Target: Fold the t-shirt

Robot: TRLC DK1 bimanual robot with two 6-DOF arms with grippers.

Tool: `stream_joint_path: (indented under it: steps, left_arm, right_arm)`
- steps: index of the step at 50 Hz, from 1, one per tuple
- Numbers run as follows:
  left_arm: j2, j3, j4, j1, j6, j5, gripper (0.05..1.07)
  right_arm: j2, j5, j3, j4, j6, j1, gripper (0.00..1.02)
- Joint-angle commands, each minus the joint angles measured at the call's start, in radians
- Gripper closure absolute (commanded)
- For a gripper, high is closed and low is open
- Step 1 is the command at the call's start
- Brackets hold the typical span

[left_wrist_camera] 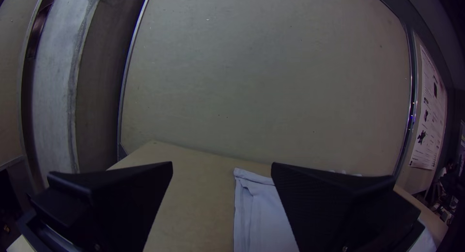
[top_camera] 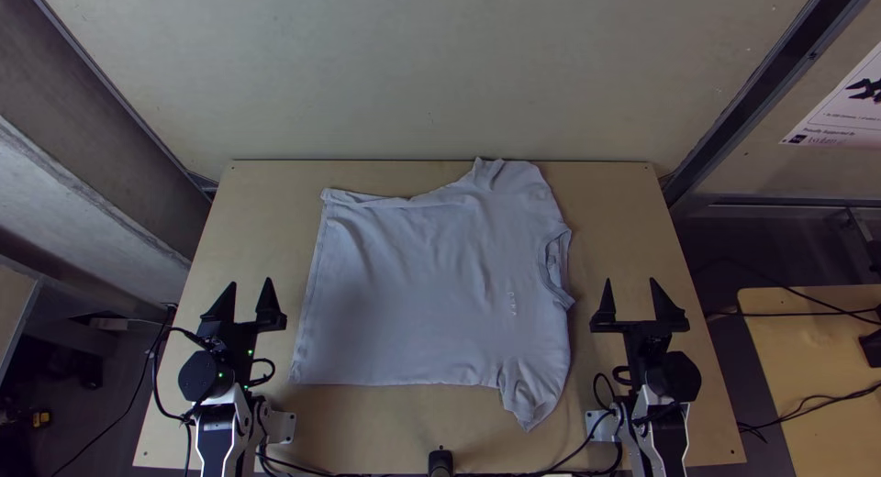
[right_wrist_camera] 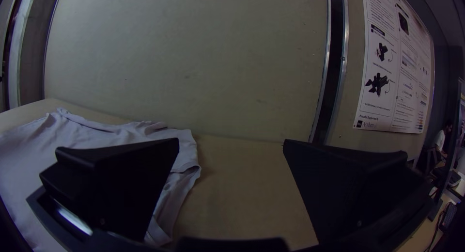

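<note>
T-shirt (top_camera: 422, 289): we see it spread over the middle of the table (top_camera: 367, 417), collar (top_camera: 549, 264) toward the right.
Left claw (top_camera: 250, 281): we hold it wide, near the hem (top_camera: 310, 289).
Right claw (top_camera: 630, 280): ours is wide too, near the collar.

Both arms stand at the near side, pointing forward; left gripper (top_camera: 249, 298) and right gripper (top_camera: 632, 298) have fingers parted wide.

Bare worktop (top_camera: 358, 431) lies open between the two arms, below the t-shirt (top_camera: 413, 293) (its near sleeve juts in); a wall (top_camera: 440, 73) stands behind the far edge.
</note>
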Motion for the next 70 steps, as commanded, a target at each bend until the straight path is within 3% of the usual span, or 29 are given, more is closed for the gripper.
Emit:
stream_joint_path:
  steps: [1, 3, 51, 70]
  left_arm:
    - [-0.008, 0.000, 0.018, -0.005, -0.017, 0.004, 0.10]
    - [-0.008, -0.044, -0.038, -0.010, 0.003, 0.003, 0.10]
    - [-0.008, -0.035, -0.035, -0.019, 0.017, -0.011, 0.10]
    - [0.008, 0.053, -0.031, -0.022, 0.029, -0.002, 0.10]
  right_arm:
    - [-0.003, 0.002, -0.025, -0.034, 0.011, -0.013, 0.04]
    - [-0.003, 0.002, -0.026, -0.036, 0.011, -0.013, 0.04]
    - [-0.003, 0.004, -0.019, -0.033, 0.020, -0.003, 0.04]
    - [0.009, 0.004, 0.089, -0.043, 0.022, 0.004, 0.04]
